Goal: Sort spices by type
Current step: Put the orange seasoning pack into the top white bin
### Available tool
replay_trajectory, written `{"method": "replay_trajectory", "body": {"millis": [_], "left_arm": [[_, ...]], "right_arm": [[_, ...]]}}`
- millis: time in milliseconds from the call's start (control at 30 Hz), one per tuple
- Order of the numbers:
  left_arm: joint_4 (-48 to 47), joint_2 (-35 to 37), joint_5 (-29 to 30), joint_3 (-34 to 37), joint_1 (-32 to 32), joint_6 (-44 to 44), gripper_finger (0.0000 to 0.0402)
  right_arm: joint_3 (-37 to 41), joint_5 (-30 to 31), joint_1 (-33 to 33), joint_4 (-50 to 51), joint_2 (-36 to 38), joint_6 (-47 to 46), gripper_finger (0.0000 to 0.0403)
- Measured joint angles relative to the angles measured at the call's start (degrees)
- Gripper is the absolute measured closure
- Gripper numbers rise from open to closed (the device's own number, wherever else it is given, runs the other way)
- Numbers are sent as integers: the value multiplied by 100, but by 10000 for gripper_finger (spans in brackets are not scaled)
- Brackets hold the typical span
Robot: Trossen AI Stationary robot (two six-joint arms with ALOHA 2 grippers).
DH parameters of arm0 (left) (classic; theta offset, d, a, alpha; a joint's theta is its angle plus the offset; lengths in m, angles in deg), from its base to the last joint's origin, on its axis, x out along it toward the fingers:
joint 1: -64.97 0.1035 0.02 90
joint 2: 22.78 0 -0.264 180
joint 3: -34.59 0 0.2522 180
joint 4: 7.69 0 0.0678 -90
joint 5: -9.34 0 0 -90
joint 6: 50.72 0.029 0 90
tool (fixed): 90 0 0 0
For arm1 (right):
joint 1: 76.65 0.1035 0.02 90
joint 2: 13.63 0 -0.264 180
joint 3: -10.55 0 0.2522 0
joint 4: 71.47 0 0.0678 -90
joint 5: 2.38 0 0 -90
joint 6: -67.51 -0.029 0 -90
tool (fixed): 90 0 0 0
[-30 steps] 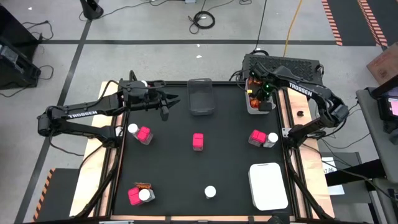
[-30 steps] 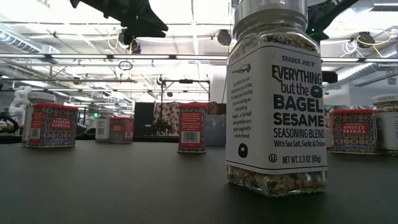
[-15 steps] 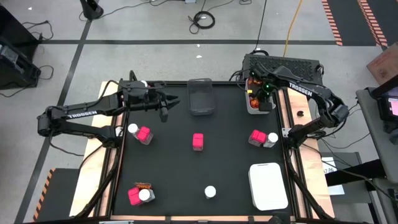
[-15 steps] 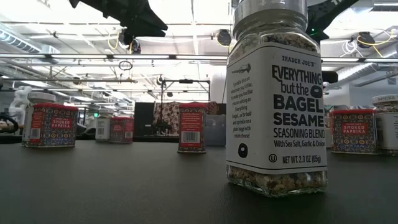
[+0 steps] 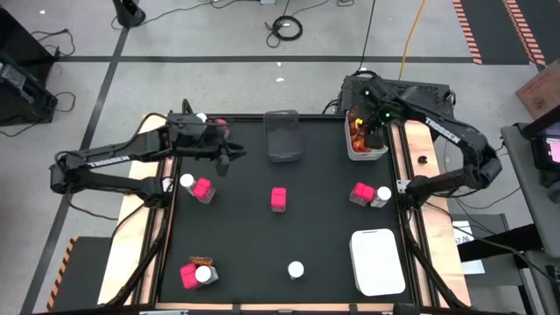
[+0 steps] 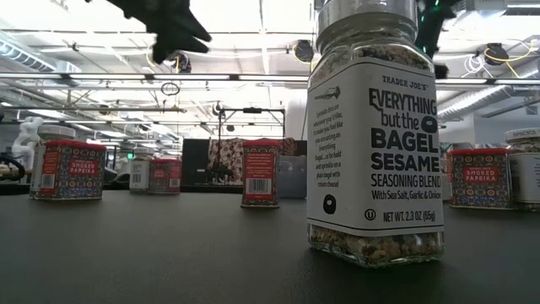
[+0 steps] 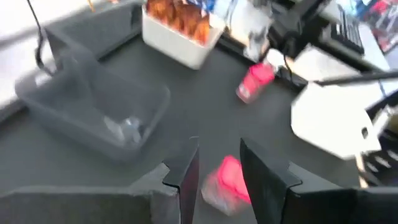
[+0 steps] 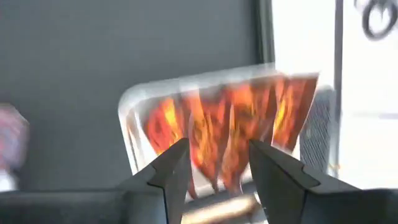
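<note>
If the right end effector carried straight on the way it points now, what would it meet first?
Most likely the orange-red sachets in the white bin: the right end effector, fingers apart and empty, points straight at them from above. How far off they lie cannot be judged.

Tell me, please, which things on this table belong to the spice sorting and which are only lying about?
Job: pink packs, white-lidded jars, orange sachets in the white bin.
Lying about: dark grey tray, white bin lid, equipment behind the table.

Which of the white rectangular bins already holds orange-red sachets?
The white rectangular bin at the table's far right corner, under the right gripper; the near-right bin shows none.
</note>
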Motion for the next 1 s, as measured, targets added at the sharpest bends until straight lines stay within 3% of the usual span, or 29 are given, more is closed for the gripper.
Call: {"method": "replay_trajectory", "body": {"millis": [133, 300, 433, 633, 767, 1000], "left_arm": [[-1205, 241, -577, -138, -7, -334, 282], [-2263, 343, -1935, -179, -205, -593, 282], [-2487, 364, -2535, -327, -785, -1138, 283], [-3252, 386, -2174, -819, -1698, -1218, 284], [-3533, 378, -2171, -821, -2131, -1490, 284], [-3537, 321, -2171, -828, -2873, -1479, 270]], "right_arm": [[-337, -1423, 103, -323, 201, -965, 243], [-354, -2843, 486, -1446, 298, -2052, 243], [-354, -2964, 1156, -2400, 247, -2708, 243], [-354, -2874, 2373, -3744, -31, -3084, 243], [-354, -2539, 2975, -4050, -375, -3060, 243], [-353, -2523, 3493, -4279, -927, -2772, 243]]}}
